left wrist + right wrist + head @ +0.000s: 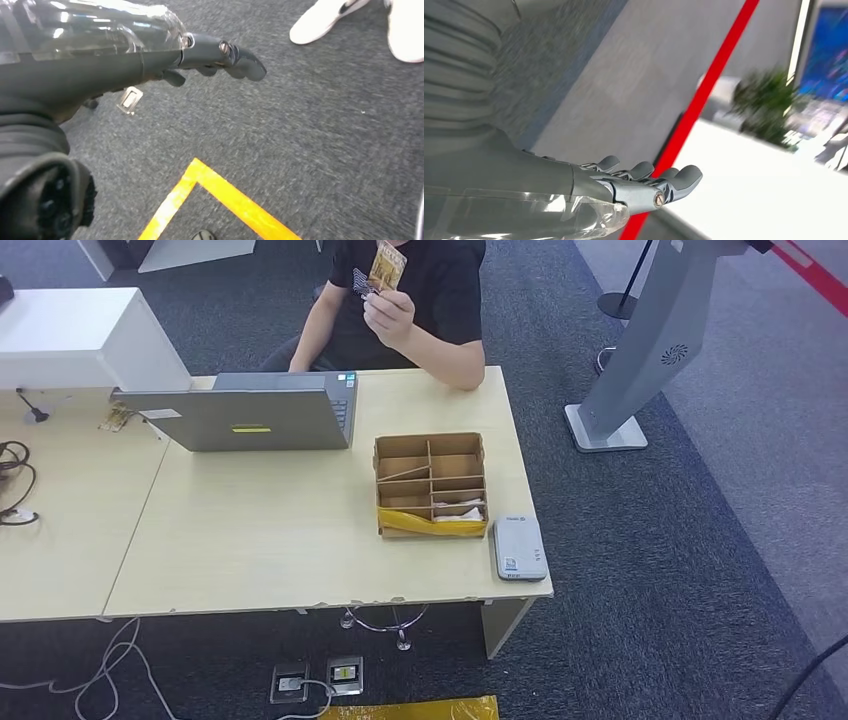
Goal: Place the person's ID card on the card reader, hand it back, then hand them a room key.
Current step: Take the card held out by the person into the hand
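On the counter (250, 530), a laptop (250, 415) sits at ten o'clock, a cardboard organizer (430, 485) at centre, the card reader (518, 548) at four. The person's hand (392, 308) holds the ID card (386, 266) at twelve. Left hand (200, 57) and right hand (634, 185) hold nothing, fingers loosely spread.

Left hand (220, 57) dark grey, clear-shelled wrist; right hand (644, 182) lighter grey, screw-jointed, ribbed cover.

Pale wooden desk (250, 540) on dark grey carpet (640, 540), yellow floor tape (235, 200).
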